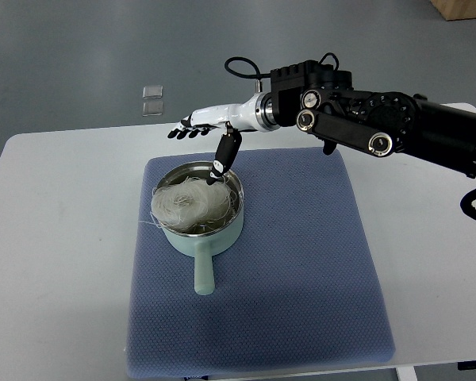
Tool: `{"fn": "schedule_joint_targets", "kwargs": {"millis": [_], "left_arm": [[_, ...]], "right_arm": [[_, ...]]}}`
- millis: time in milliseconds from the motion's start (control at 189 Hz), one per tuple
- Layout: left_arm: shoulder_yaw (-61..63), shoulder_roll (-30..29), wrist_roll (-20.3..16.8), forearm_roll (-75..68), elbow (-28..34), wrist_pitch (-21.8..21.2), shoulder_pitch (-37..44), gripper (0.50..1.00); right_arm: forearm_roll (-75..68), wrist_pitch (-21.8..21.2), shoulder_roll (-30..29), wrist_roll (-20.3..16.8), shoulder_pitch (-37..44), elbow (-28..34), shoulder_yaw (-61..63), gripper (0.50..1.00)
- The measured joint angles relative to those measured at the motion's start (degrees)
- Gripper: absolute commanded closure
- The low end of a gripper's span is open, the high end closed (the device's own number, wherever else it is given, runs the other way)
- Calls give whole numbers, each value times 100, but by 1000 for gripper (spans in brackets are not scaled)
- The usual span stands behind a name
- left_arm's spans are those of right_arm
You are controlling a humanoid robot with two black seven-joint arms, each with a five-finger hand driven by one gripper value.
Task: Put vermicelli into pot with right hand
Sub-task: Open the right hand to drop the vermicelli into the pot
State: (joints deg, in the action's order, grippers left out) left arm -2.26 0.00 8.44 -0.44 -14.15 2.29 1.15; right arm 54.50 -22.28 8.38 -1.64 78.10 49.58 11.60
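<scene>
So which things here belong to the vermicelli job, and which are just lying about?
Job:
- white tangled vermicelli nest, lying in the pot, spilling over its left rim
- pale green metal pot with handle
- right hand, fingers spread, above the pot

Lying about:
- blue quilted mat under the pot
- white table
- two small clear squares on the grey floor

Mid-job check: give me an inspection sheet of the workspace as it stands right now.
Surface: white table under a blue quilted mat.
Job's things: pale green metal pot, handle toward the camera; white vermicelli nest inside, strands over the left rim.
Clutter: nothing seen.
Hands: right hand above the pot's far rim, fingers spread, thumb down; left not in view.
Cables: black cable loop at the wrist.
Surroundings: grey floor, small clear packet.
</scene>
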Motion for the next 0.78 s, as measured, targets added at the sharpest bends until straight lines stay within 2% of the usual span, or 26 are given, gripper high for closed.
{"fn": "schedule_joint_targets", "kwargs": {"millis": [111,232,412,480,576,776], "left_arm": [[0,0,0,0,1,0,-1,500],[6,0,1,0,-5,-1,0,500],[8,0,0,0,-51,6,-1,500],[12,0,0,-1,-64,8,-1,500],[17,0,0,-13,-75,8,-1,500],[23,0,0,-20,-79,9,0,500]], "right_arm": [[-329,-3,313,16,-403,4,1215,574],[-1087,27,479,136,-1356,-11,2826,574],[-2211,163,277,903,-2991,-84,4746,574],[-2669,332,13,1117,-3408,-118,5126,574],[-3236,536,-320,1225,-3794,-189,5327,574],[-3863,594,-490,1486,-4151,-319,5367,574]]}}
